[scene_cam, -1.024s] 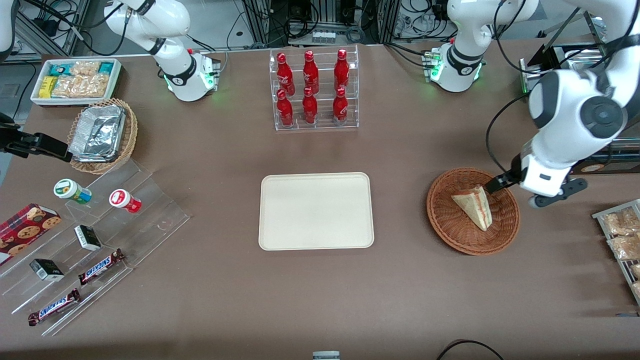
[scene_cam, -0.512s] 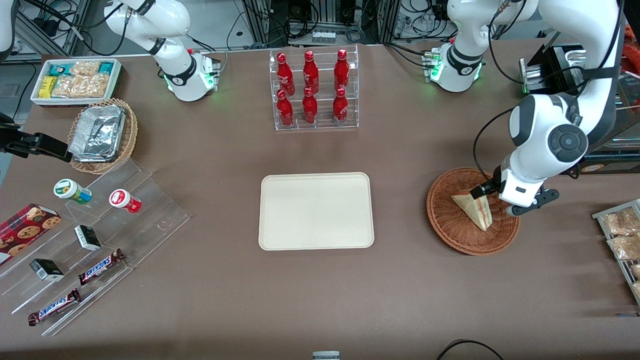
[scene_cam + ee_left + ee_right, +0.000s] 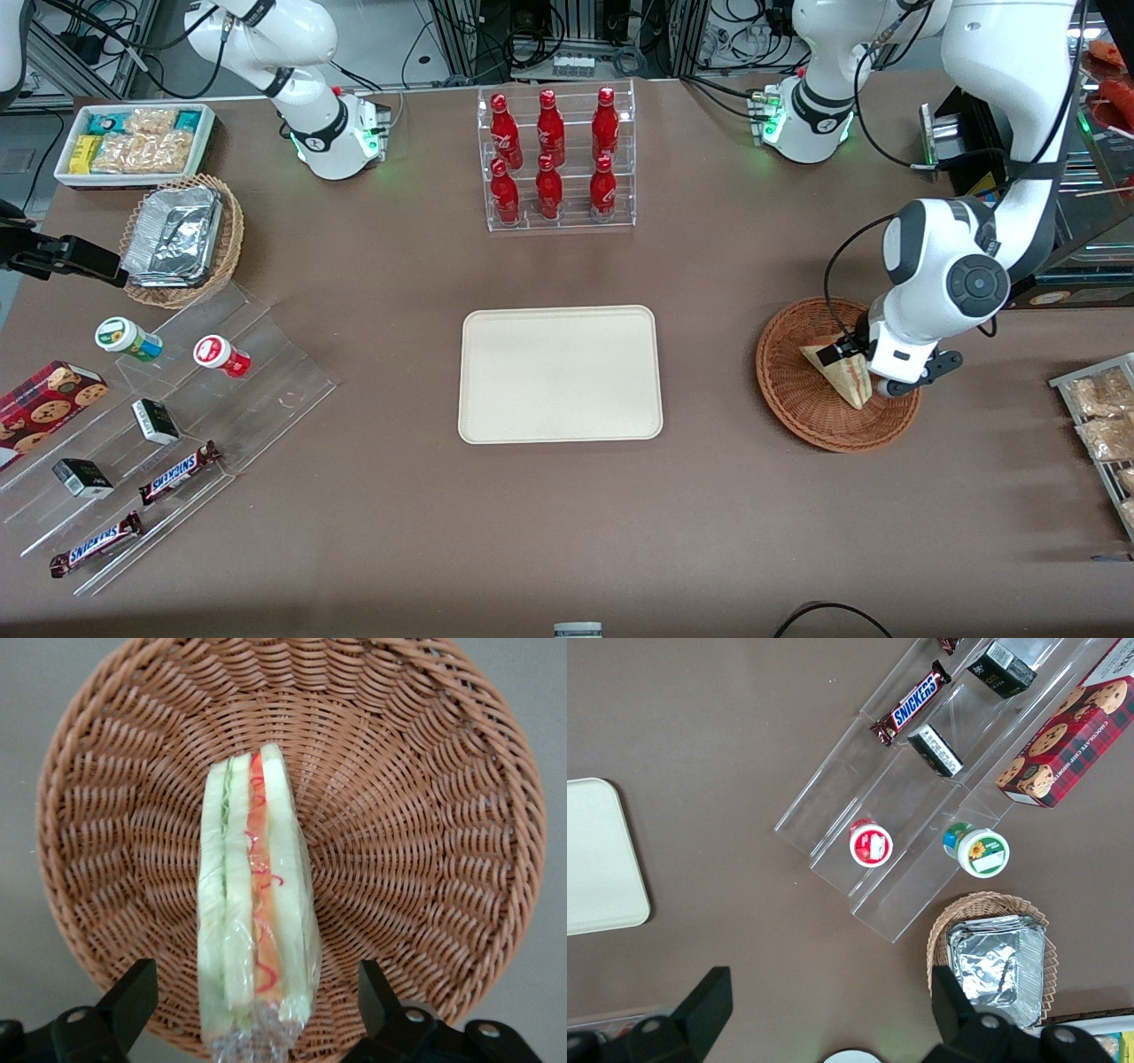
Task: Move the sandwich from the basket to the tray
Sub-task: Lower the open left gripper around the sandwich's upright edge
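Note:
The sandwich (image 3: 842, 379), a wrapped pale wedge with red and green filling, lies in the reddish-brown wicker basket (image 3: 784, 394) toward the working arm's end of the table. My left gripper (image 3: 858, 370) is above the basket, open, with its fingers not yet down around the sandwich. In the left wrist view the sandwich (image 3: 255, 904) stands on edge between the two black fingertips (image 3: 133, 988), with a gap on each side, and the basket (image 3: 425, 815) weave fills the view around it. The cream tray (image 3: 558, 372) lies bare at mid-table.
A clear rack of red bottles (image 3: 554, 159) stands farther from the front camera than the tray. A rack of snack packets (image 3: 1099, 416) sits beside the basket at the table's edge. Toward the parked arm's end are a foil-container basket (image 3: 182, 239) and acrylic steps (image 3: 177, 425) with snacks.
My left gripper has swung from the basket's rim in over the basket and dropped lower, so its open fingers are now above the sandwich. The sandwich has not moved.

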